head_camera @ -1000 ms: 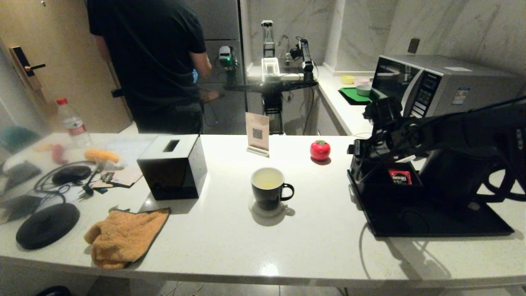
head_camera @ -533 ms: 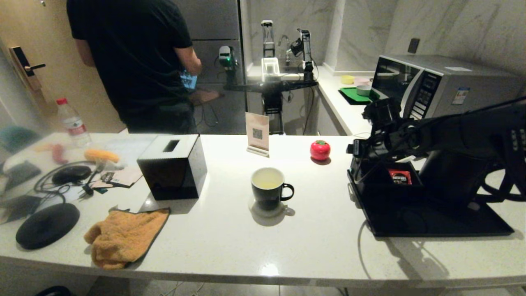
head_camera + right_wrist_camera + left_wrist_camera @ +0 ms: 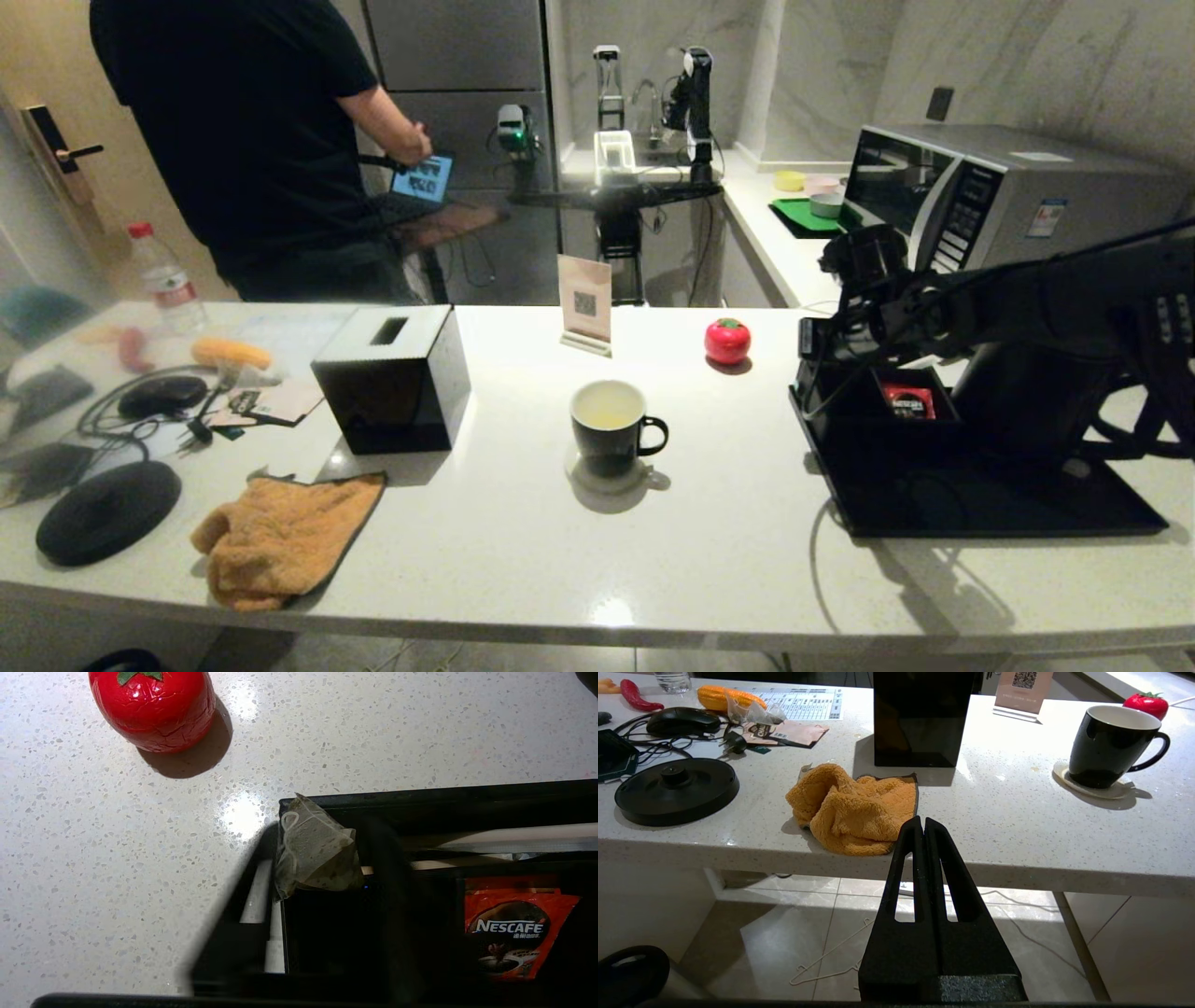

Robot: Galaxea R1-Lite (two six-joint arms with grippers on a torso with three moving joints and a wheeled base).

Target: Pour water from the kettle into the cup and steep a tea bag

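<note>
The tea bag sits between my right hand's blurred fingers, grip uncertain, at the black tray's far-left corner. The cup mid-table already holds water; steeping remains. Left hand closed, idle.

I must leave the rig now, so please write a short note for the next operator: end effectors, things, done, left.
Left end effector: shut, parked in front of the counter edge.
Right end effector: at the tea bag in the black tray; grip unconfirmed.
The kettle stands on the tray. The cup on the counter holds water.
Done: pouring.
Left: bring the tea bag into the cup.
</note>
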